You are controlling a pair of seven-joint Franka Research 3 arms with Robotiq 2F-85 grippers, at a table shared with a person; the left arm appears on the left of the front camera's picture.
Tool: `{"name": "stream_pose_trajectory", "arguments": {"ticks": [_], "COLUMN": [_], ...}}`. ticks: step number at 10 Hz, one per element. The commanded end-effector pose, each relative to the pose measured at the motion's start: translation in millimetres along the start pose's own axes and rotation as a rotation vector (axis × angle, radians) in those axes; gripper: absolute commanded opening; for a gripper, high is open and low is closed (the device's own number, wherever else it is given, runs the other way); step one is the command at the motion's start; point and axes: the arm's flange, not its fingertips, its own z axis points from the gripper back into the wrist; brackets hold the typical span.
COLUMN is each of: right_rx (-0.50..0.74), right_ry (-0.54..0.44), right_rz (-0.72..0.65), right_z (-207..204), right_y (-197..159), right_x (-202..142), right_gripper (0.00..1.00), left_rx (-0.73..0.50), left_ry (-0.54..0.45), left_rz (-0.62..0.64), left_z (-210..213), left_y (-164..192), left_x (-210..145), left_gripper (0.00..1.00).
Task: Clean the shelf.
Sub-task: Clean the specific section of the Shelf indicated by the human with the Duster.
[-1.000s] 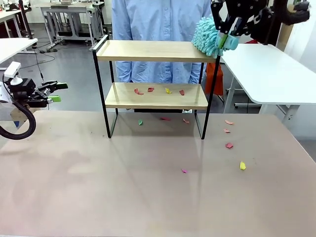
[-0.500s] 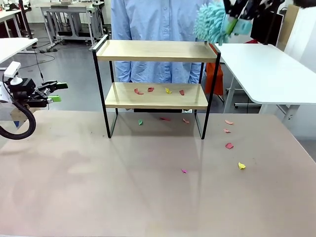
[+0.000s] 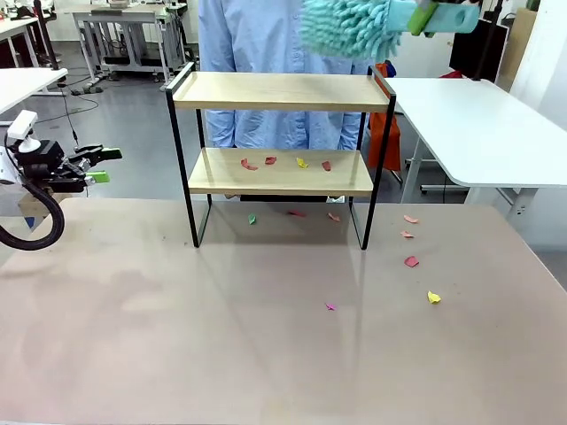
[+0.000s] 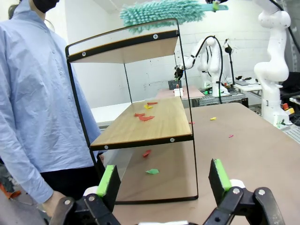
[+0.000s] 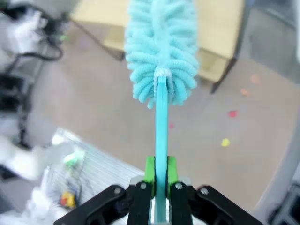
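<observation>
The shelf (image 3: 279, 91) stands at the middle of the table's back edge, its top board bare, and it is seen from one end in the left wrist view (image 4: 140, 129). Small coloured paper scraps (image 3: 270, 162) lie on its lower board. A teal fluffy duster (image 3: 345, 25) hangs level above the top board's right half, apart from it. My right gripper (image 3: 427, 15) is shut on the duster's handle (image 5: 161, 136) at the top edge, with the duster head (image 5: 161, 47) pointing away. My left gripper (image 3: 99, 165) is open at the far left, off the table, with nothing between its fingers (image 4: 108, 185).
Several scraps (image 3: 411, 261) lie on the brown table right of and in front of the shelf, some under it (image 3: 295, 212). A person in a light blue shirt (image 3: 283, 35) stands close behind the shelf. A white table (image 3: 487, 133) is at the right.
My right gripper lifted the duster off the right end of the top board and swung it up and to the left, so it now lies level above the shelf. The left arm stayed still.
</observation>
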Motion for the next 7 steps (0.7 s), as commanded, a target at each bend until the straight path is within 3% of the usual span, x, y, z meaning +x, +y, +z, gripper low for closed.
{"name": "stream_pose_trajectory", "arguments": {"ticks": [1, 4, 7], "right_rx": [0.101, 0.085, 0.204], "right_ry": [0.168, 0.357, 0.480], "right_rz": [0.269, 0.543, 0.630], "right_z": [9.9, -30.9, -80.8], "right_y": [-8.9, -13.7, -68.8], "right_x": [-9.6, -42.3, -83.7], "right_gripper": [0.13, 0.13, 0.13], "left_rx": [0.000, 0.000, 0.000], "left_ry": [-0.001, -0.001, -0.001], "left_rz": [-0.015, -0.015, -0.015], "left_z": [-0.1, -0.1, -0.1], "left_y": [-0.5, -0.5, -0.5], "left_x": [3.0, 3.0, 3.0], "left_gripper": [1.00, 1.00, 1.00]}}
